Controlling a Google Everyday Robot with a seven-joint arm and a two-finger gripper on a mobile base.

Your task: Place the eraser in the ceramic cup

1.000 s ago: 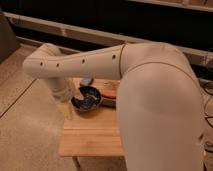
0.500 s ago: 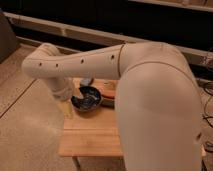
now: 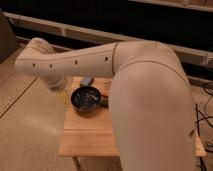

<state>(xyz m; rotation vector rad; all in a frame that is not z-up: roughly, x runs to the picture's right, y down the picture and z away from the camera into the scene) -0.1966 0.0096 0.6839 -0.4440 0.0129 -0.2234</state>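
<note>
— At the left edge of a light wooden table (image 3: 87, 137), the pale gripper (image 3: 62, 93) of a bulky white robot arm (image 3: 75, 62) is held high, just beside a wide dark glazed bowl (image 3: 86, 98). Where is the eraser?

— It cannot be made out. Neither the eraser nor the ceramic cup shows, and the arm covers much of the table. The gripper is partly open; whether it carries anything cannot be told.

— What else lies there?

— A grey-blue flat oblong piece (image 3: 87, 80) sits behind the bowl. A reddish-orange item (image 3: 105, 98) lies at the bowl's right, half hidden by the arm.

— How would the eraser handle?

— It is likely light, firm with a slight give, and grippy rather than slick, so a modest squeeze should keep it. By that reckoning, the best hold is across its two long faces at mid-length, leaving an end free to enter the cup's mouth.

— Risks?

— A ceramic cup is hard and brittle and, if small, probably tips easily. A low, centred release would suit it.
</note>
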